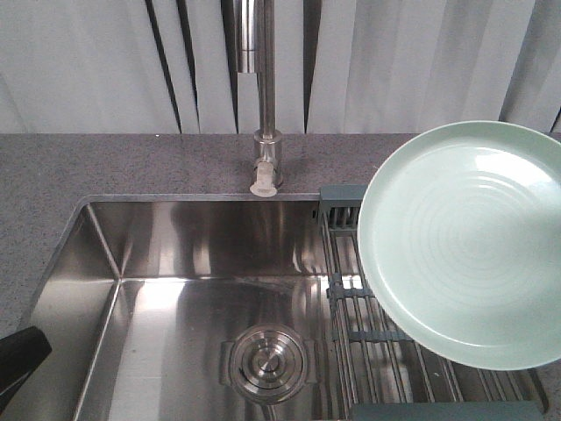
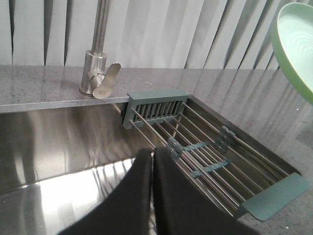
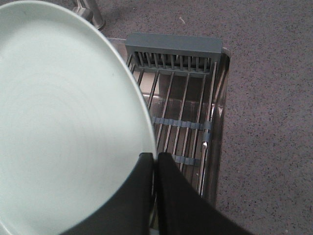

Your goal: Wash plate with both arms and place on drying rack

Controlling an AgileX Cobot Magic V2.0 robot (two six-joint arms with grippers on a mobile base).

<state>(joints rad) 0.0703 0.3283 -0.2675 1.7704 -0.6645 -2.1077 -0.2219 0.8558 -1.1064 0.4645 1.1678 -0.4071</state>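
left arm (image 1: pixel 17 364): only a dark angular tip shows in the front view, at the near left corner beside the sink (image 1: pixel 175 237). its wrist view shows the left pincer (image 2: pixel 152 152) low over the basin and aimed toward the drying rack (image 2: pixel 195 142), fingers pressed together with a thin seam and nothing between them. the right pincer (image 3: pixel 154 156) is not visible in the front view. its own wrist view shows it angled down over the rack, the two dark fingers closed on the near right rim of the plate (image 3: pixel 63 122). the plate is held in the air, tilted, its inner face toward the front camera. it hangs over the right part of the rack and the counter (image 1: pixel 105 167) and does not appear to rest on the rods. the front view alone shows the round steel drain (image 1: pixel 267 360) in the basin floor; the faucet (image 1: pixel 266 132) at the far edge shows in all three views. the left wrist view catches only a sliver of the plate at upper right. plate condition: pale mint green, low raised rim, faint concentric rings on the inner face, glossy highlights; whether it is wet cannot be told. rack: thin parallel metal rods, grey-teal end pieces and cross bars, spanning the right end of the sink.
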